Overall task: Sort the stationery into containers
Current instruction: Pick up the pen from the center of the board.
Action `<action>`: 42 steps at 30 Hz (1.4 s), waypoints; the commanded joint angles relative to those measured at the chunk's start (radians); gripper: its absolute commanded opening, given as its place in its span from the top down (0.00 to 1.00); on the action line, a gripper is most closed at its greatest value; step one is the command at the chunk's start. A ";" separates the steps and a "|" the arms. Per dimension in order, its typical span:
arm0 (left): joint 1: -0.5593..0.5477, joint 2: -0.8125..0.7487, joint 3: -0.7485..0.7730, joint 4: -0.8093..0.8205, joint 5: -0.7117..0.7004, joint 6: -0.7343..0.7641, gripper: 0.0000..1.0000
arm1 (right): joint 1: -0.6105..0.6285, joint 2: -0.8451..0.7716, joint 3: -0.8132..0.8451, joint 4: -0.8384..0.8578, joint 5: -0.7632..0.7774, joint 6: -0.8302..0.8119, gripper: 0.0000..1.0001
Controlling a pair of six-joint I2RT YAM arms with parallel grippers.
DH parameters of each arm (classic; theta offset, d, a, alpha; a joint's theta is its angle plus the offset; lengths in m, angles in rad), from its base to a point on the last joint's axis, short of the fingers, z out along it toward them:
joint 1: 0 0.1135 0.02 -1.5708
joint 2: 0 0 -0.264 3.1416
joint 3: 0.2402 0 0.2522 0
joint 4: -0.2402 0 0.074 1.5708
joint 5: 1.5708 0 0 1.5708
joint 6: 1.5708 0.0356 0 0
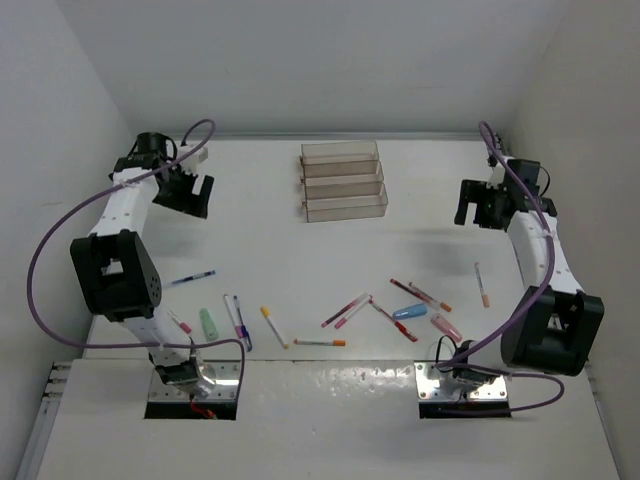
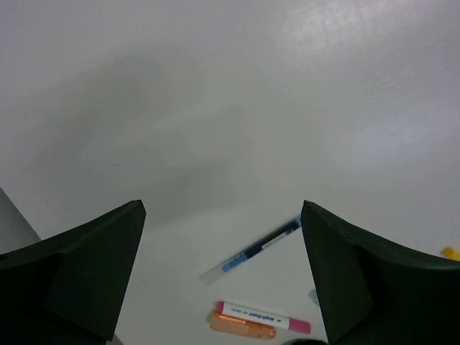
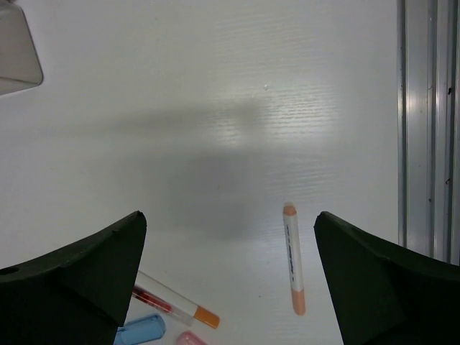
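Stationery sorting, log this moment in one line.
left hand: open, empty | right hand: open, empty | trays: empty | stationery: all on table

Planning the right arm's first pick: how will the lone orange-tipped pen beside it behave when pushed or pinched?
The orange-tipped pen looks thin, straight and rigid, so it probably stays stiff. Its seemingly round barrel on the smooth white table may well roll if pushed sideways. Being slim, it is likely light and could slip when pinched.
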 commanded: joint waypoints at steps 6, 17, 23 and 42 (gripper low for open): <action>0.014 -0.147 -0.151 -0.141 0.084 0.479 0.25 | 0.000 -0.035 -0.014 -0.033 0.014 -0.032 0.01; 0.047 -0.276 -0.457 -0.065 0.071 0.728 0.36 | -0.006 -0.052 -0.016 -0.054 0.031 -0.033 0.01; 0.083 -0.260 -0.541 -0.043 0.074 0.841 0.48 | -0.006 -0.055 -0.016 -0.062 0.031 -0.033 0.02; 0.109 -0.102 -0.622 0.149 0.059 0.852 0.64 | -0.008 -0.065 -0.017 -0.074 0.022 -0.032 0.02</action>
